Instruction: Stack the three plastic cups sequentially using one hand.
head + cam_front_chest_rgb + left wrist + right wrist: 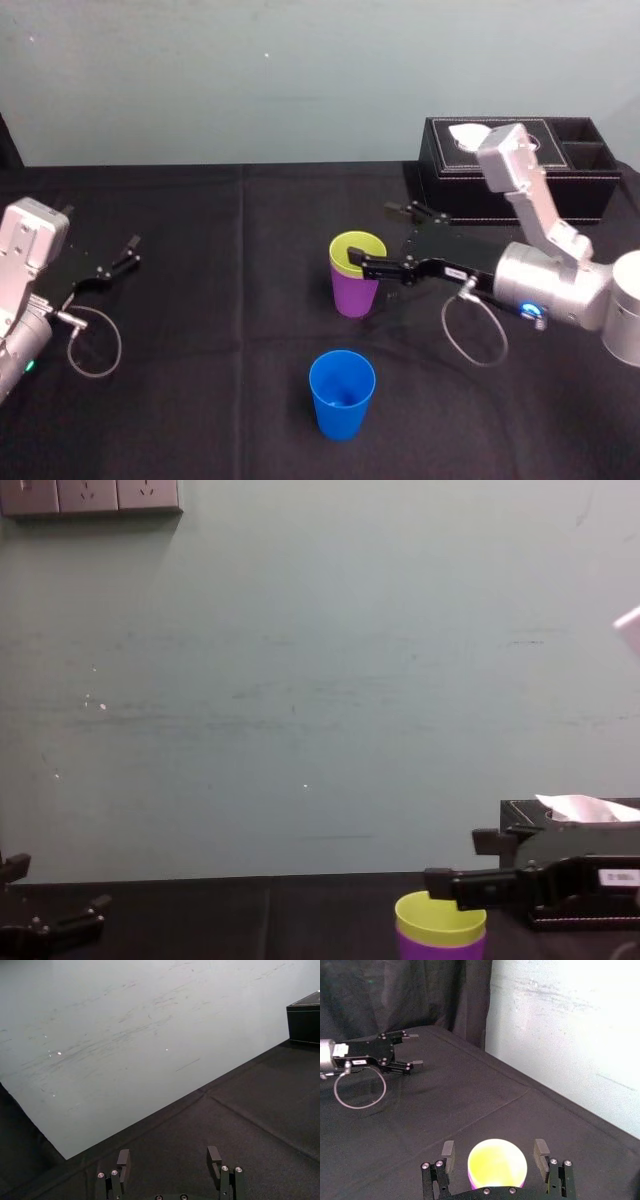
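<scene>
A yellow-green cup [357,248] sits nested inside the purple cup [354,293] at the table's middle; the right wrist view looks down into the yellow-green cup [497,1165]. My right gripper [370,236] is open around the yellow-green rim, and a gap shows between each finger and the cup. In the chest view the right gripper [455,862] hangs just over the yellow-green cup [440,920]. The blue cup [342,392] stands alone, upright, nearer to me. My left gripper [120,257] rests open at the far left, holding nothing.
A black tissue box [520,170] stands at the back right, behind the right arm. The black cloth [220,330] covers the table, with bare room between the cups and the left gripper [416,1049]. A pale wall [300,680] rises behind.
</scene>
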You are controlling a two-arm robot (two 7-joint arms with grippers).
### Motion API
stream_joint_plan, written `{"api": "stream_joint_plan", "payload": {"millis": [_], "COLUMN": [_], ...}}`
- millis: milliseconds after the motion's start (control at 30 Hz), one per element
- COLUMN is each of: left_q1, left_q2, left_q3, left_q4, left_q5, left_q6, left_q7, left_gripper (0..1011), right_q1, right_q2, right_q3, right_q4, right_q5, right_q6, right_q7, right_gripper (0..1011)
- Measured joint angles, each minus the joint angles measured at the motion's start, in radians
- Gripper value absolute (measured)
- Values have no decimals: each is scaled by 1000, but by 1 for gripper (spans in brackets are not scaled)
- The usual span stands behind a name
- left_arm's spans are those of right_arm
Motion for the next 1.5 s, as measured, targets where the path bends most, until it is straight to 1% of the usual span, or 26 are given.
{"api": "stream_joint_plan", "payload": {"millis": [100, 133, 233, 333, 500, 533, 667, 833, 1033, 1500], "left_q1": [0, 0, 0, 0, 0, 0, 0, 0, 0, 0], "left_q2": [0, 0, 0, 0, 0, 0, 0, 0, 0, 0], "left_q3": [0, 0, 0, 0, 0, 0, 0, 0, 0, 0], "left_q4": [0, 0, 0, 0, 0, 0, 0, 0, 0, 0], "left_q5": [0, 0, 0, 0, 0, 0, 0, 0, 0, 0], "left_q6": [0, 0, 0, 0, 0, 0, 0, 0, 0, 0], "left_q7": [0, 0, 0, 0, 0, 0, 0, 0, 0, 0], "left_gripper": [1000, 1000, 1000, 1000, 1000, 1000, 1000, 1000, 1000, 1000], "right_q1": [-39, -60, -89, -139, -184, -207, -240, -269, -291, -312], "right_q2": [31, 47, 71, 113, 147, 165, 187, 202, 211, 224], "right_q3": [23, 35, 50, 74, 89, 96, 101, 97, 77, 45], "right_q4": [-45, -64, -90, -130, -157, -168, -182, -190, -194, -201], "right_q5": [10, 18, 30, 52, 68, 76, 81, 73, 50, 26], "right_q6": [-16, -23, -34, -56, -77, -88, -103, -120, -131, -139], "right_q7": [1, 3, 11, 30, 51, 61, 73, 81, 96, 131], "right_gripper": [1003, 1003, 1003, 1003, 1003, 1003, 1003, 1003, 1003, 1002]}}
